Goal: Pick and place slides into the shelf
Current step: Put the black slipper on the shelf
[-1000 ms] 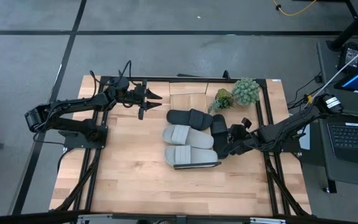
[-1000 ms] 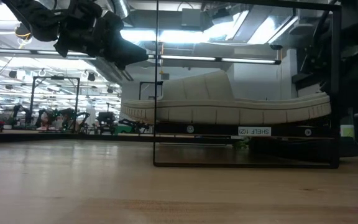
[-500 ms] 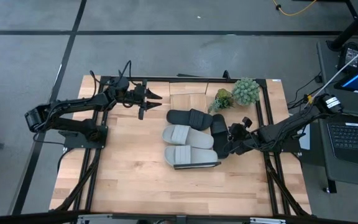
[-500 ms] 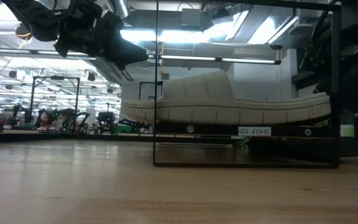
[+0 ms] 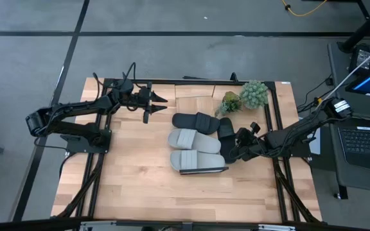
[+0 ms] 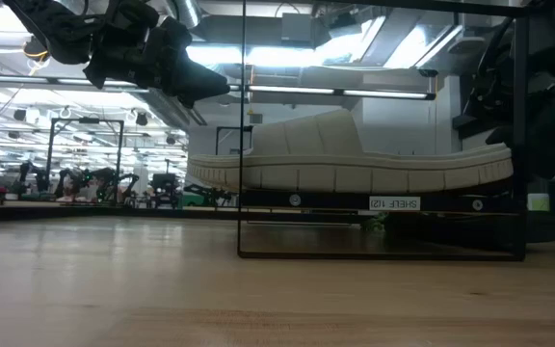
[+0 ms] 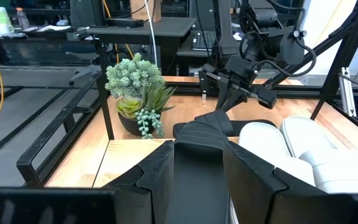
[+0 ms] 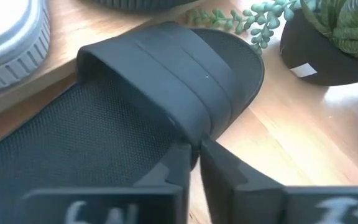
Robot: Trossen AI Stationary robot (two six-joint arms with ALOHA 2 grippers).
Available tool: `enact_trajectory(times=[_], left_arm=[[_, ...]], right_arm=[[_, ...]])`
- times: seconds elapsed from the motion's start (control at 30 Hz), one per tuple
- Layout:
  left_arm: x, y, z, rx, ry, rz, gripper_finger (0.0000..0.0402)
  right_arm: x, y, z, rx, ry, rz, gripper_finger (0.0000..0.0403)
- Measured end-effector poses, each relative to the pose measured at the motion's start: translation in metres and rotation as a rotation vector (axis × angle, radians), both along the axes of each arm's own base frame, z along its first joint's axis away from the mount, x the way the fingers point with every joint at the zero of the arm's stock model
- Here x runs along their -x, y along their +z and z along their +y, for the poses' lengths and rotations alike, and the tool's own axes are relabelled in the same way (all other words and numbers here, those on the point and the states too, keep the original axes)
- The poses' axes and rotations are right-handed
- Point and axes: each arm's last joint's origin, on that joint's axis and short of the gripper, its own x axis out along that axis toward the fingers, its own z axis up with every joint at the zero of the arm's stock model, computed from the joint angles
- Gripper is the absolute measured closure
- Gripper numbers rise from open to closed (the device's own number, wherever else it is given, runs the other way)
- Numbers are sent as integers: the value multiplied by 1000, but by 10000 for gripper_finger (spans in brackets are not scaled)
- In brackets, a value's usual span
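Note:
Four slides lie mid-table. One black slide [image 5: 196,120] and two light grey slides [image 5: 194,139] [image 5: 198,160] lie side by side on the shelf, whose black wire frame [image 5: 205,171] shows at the near grey slide; the low view shows that slide [image 6: 355,159] raised on the frame [image 6: 383,254]. The second black slide [image 5: 227,133] lies at their right. My right gripper [image 5: 235,144] is shut on it. My left gripper [image 5: 154,102] hangs open and empty over the far left of the table. My right gripper pinches the near edge of the black slide's broad strap [image 8: 182,134] between its two fingers [image 8: 229,177]. The fingers come slanting down from the table's right, across the slide. The toe points toward the potted plant. Whether the sole is clear of the wood, I cannot tell.
Two green potted plants [image 5: 246,96] stand at the far right, close beyond the held slide's toe [image 8: 334,31]. Black frame rails [image 5: 278,128] run along the table's edges. Bare wood lies at the near side [image 5: 172,192] and at the left.

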Motion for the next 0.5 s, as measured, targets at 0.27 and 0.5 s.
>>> enact_trajectory(times=[0.27, 0.5], left_arm=[[0, 0, 0, 0, 0, 1, 270], [0, 0, 0, 1, 0, 2, 270]], right_arm=[[-1, -2, 0, -19, -34, -16, 395], [2, 10, 0, -56, -34, -7, 397]])
